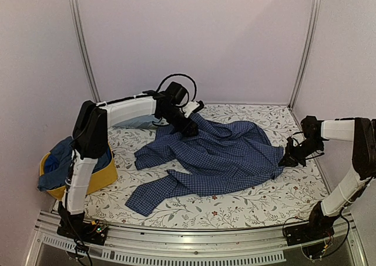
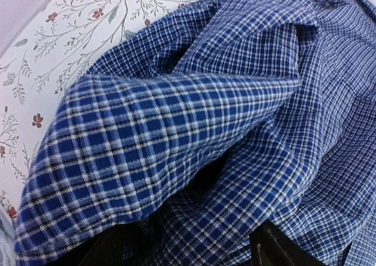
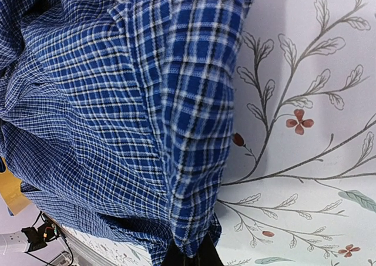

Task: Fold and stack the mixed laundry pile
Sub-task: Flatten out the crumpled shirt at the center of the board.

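The navy-and-white checked shirt [image 1: 217, 157] lies crumpled across the middle of the floral table cover. My left gripper [image 1: 189, 125] is at its top edge, near the middle. In the left wrist view [image 2: 194, 251] its dark fingers [image 2: 276, 248] stand wide apart, with shirt fabric [image 2: 176, 131] bunched over and between them. My right gripper [image 1: 289, 158] is at the shirt's right edge. In the right wrist view [image 3: 191, 257] its jaws are closed on the shirt's hem [image 3: 194, 160]. A light blue garment [image 1: 138, 123] lies behind the left arm. Darker blue clothes [image 1: 59, 160] sit in the basket.
The yellow fabric basket [image 1: 97, 181] stands at the table's left edge beside the left arm's base. The floral table cover [image 1: 294, 189] shows bare at front and right. Frame posts stand at the back corners.
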You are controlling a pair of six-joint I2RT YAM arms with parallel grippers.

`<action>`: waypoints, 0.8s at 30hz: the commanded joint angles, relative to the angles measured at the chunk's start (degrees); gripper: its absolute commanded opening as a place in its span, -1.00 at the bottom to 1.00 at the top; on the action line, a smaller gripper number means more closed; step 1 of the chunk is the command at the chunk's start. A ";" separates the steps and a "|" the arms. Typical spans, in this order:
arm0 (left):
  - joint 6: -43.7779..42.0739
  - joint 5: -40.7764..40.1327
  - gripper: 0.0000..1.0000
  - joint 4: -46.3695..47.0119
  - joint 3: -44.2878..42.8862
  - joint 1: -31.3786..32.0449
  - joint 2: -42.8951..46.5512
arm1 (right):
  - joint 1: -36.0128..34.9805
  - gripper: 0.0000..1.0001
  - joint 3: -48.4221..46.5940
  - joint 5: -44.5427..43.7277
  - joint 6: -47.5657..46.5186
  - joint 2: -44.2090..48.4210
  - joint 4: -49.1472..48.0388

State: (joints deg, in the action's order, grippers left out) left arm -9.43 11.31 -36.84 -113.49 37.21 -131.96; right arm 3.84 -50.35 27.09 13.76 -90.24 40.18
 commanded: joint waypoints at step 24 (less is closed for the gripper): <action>9.92 23.95 0.78 3.47 -8.57 -7.58 -6.45 | 0.32 -0.95 -1.72 1.31 -1.93 -0.29 1.06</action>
State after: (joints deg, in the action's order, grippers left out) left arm -1.02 26.68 -35.66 -123.59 29.21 -138.91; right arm 3.84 -52.12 27.62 12.56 -90.54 41.10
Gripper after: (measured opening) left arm 0.964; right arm 0.023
